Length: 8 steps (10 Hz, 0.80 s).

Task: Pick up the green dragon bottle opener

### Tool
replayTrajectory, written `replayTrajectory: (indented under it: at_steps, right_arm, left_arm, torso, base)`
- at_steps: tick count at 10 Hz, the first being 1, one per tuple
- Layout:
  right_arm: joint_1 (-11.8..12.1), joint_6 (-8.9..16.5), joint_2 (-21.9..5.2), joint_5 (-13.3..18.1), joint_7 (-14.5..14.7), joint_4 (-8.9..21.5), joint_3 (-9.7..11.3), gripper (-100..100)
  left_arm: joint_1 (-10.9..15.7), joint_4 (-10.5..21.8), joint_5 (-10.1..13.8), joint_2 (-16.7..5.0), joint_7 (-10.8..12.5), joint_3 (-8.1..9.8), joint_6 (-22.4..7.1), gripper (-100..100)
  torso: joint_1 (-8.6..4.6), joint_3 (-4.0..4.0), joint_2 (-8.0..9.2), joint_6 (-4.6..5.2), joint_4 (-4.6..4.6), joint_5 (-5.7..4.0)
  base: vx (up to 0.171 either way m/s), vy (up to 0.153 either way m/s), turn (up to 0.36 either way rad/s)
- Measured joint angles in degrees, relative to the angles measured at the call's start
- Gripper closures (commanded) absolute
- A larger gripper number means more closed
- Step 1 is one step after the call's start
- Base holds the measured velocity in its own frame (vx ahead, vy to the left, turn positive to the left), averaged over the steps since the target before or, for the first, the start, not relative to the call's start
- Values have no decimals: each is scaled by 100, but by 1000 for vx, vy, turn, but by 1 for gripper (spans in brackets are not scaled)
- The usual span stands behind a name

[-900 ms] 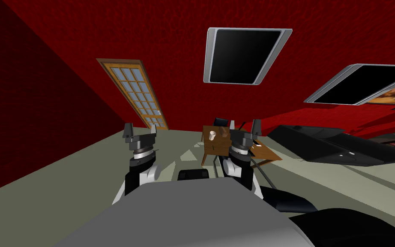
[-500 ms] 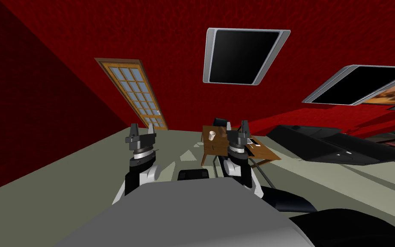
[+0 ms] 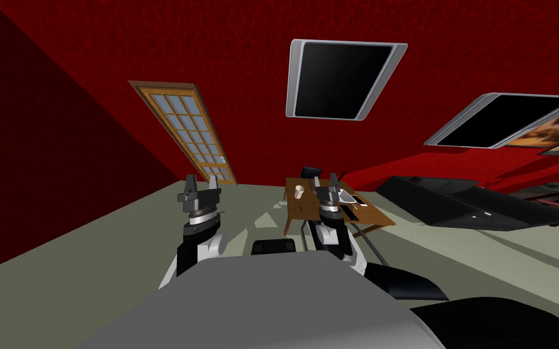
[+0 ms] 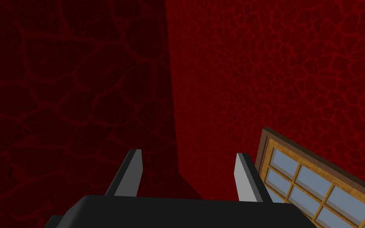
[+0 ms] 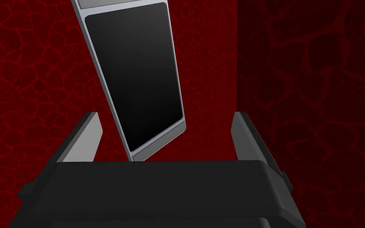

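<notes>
table: partly hidden behind right gripper
small items on it: too small to identify
door: cut off by picture edge

Head camera, rolled, looks forward over the floor toward a far table. Wrist cameras face the far red wall: left shares the door with it, right the black panel.

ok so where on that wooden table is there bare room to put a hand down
Bare wood lies on the table between the cup and the near edge, on the side toward the door. The other side, past the right pincer, is crowded with small flat things, too small to name.
</notes>
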<state>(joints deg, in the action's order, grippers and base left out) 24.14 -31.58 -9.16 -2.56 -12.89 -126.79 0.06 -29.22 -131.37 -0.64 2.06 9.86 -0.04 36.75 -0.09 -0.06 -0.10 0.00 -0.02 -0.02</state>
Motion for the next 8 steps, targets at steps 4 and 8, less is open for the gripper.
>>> replayTrajectory:
  at_steps: [4,8]
  right_arm:
    - [-268,280,-187,-431,-436,801,-33,-100]
    - [-529,704,-234,-790,-762,1409,-37,-100]
  left_arm:
    - [0,0,0,0,0,0,0,0]
    - [0,0,0,0,0,0,0,0]
  torso:
    - [-1,0,0,0,0,-1]
    - [1,1,2,0,0,0]
  base:
    - [21,-20,-32]
    - [16,-18,-20]
